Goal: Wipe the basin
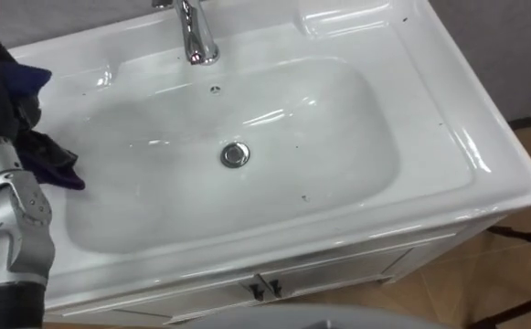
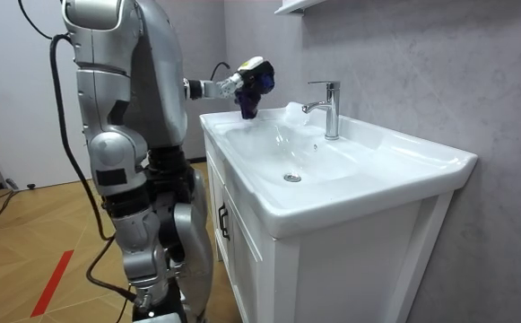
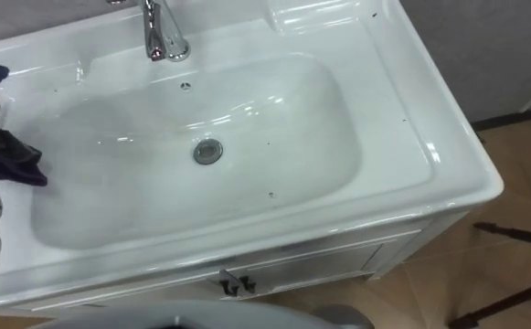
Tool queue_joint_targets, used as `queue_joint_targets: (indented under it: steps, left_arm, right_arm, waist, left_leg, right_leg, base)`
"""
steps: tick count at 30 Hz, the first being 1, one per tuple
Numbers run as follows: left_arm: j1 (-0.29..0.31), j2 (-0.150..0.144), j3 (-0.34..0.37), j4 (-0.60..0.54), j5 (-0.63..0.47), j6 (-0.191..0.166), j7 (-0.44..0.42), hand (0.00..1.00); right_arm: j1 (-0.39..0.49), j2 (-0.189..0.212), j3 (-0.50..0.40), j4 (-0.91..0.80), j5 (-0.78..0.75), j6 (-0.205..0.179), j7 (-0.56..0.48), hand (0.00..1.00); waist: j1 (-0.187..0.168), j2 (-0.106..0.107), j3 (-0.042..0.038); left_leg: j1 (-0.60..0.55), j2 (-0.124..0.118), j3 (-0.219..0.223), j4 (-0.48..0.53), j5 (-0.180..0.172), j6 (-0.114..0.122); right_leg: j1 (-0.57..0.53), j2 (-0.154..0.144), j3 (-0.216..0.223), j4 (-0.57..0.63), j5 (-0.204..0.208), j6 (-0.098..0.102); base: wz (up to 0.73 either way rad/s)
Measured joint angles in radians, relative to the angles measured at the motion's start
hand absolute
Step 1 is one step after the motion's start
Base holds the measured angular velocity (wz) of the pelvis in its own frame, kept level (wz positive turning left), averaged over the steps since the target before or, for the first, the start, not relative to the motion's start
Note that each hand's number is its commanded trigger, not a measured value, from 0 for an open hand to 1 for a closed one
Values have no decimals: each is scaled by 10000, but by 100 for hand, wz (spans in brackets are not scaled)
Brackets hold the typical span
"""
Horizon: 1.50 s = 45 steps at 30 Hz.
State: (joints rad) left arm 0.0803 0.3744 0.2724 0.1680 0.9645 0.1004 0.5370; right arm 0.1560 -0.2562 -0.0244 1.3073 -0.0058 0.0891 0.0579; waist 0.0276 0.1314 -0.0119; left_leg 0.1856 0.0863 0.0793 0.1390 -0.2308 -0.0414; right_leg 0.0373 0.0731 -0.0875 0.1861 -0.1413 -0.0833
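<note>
Robot stands close against the front of the white vanity, facing the basin (image 1: pixel 448 155). Left hand (image 2: pixel 242 76) is raised over the basin's left rim, fingers closed round a dark blue cloth (image 1: pixel 53 163). The cloth is bunched in the grip with a loose end hanging just above the rim, not touching the bowl as far as I can tell. Bowl looks unwiped, with small dark specks (image 1: pixel 304 196) dotted near the drain (image 1: pixel 235 154) and on the ledge.

Risks:
- The grip holds only a wad, so the hanging tail may drag while bare fingers scrape the glaze.
- The cloth could slip free on the slick wet-looking slope and slide toward the drain.
- A wide sweep toward the back could knock the hand into the chrome tap (image 1: pixel 196 37).
- A long reach across to the right side may miss the far specks.
</note>
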Motion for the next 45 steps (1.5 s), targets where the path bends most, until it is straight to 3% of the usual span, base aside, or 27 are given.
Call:
queue_joint_targets:
  steps: [7,13,18,24,32,34,35,36,37,45]
  left_arm:
    - [20,0,543,-16,-2,346,-1,100]
    - [154,-1,555,-18,1,350,-3,100]
    - [617,-4,555,-25,-21,336,-17,100]
    - [1218,-154,540,12,-139,324,-77,100]
    - [1348,-158,367,220,-687,278,-93,100]
    - [1347,-177,367,355,-686,247,-85,80]
    - [1347,-209,367,437,-685,246,-85,56]
    - [1345,-254,366,511,-681,245,-82,16]
    - [1345,-272,359,554,-690,245,-82,0]
    - [1326,-354,256,676,-695,181,29,0]
  right_arm:
    - [-17,-14,-2,30,-6,223,111,0]
    - [-25,-12,20,-7,-169,261,110,0]
    - [-6,5,22,-230,-210,347,113,0]
    - [14,41,23,-233,-213,327,109,0]
    - [30,41,24,-273,-191,313,192,0]
    - [32,41,25,-272,-187,309,243,0]
    - [31,41,25,-272,-187,307,268,0]
    - [27,41,25,-264,-196,314,297,0]
    - [12,41,29,-264,-188,313,304,0]
    - [-3,46,28,-197,-164,316,276,0]
  waist:
    - [86,-65,44]
    - [45,-109,89]
    - [63,-210,129]
    - [48,-360,112]
    - [18,-312,125]
    - [-10,-310,123]
    - [-26,-310,123]
    - [-88,-313,125]
    - [-101,-318,128]
    - [-237,-381,133]
  left_leg:
    - [-10,-31,-45,0,0,0]
    - [-26,-114,-117,-1,0,1]
    - [-50,-144,-114,-2,0,2]
    - [-73,-135,-134,-2,0,2]
    - [24,-139,-119,-24,-1,3]
    - [25,-137,-118,-24,-1,3]
    - [26,-136,-118,-24,-1,3]
    - [29,-138,-139,-23,-1,3]
    - [29,-138,-141,-24,-1,3]
    - [17,-144,-143,-12,-1,3]
  right_leg:
    - [-5,-54,-38,21,-19,31]
    - [37,-181,-204,48,-55,112]
    - [51,-215,-273,45,-79,156]
    - [43,-215,-365,-5,-84,159]
    - [171,-224,-373,-6,-110,171]
    - [170,-222,-378,2,-110,171]
    - [171,-222,-380,4,-110,171]
    - [173,-222,-377,2,-110,170]
    - [176,-224,-369,5,-110,170]
    - [115,-214,-272,19,-151,183]
  base:
    - [5]
    - [7]
    - [3]
    - [4]
    - [0]
    - [0]
    - [0]
    - [0]
    - [0]
    - [0]
